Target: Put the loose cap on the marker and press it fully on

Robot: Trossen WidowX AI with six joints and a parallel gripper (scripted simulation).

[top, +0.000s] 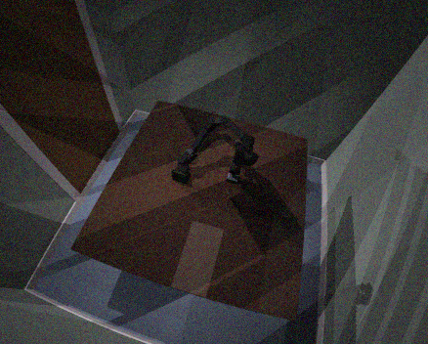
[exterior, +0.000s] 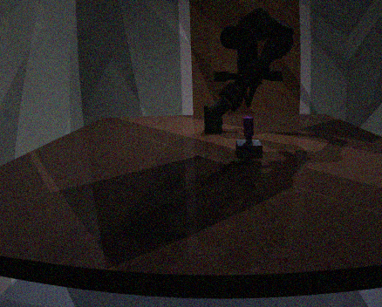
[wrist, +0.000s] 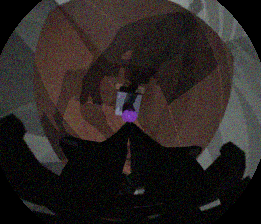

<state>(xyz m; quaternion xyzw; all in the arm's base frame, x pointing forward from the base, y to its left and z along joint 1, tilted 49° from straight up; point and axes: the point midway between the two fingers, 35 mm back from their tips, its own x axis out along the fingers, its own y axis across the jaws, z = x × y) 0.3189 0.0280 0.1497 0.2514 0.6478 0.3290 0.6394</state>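
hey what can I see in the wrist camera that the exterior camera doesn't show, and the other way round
Only the wrist view looks down past the gripper, its fingers together with nothing between them, onto the purple cap from above.

Only the exterior view shows the side profile: the capped marker standing upright in the holder block, the arm raised behind and above it and not touching it, and the arm's base on the table.

Both show the purple cap, the holder block and the brown table, all dimly lit.
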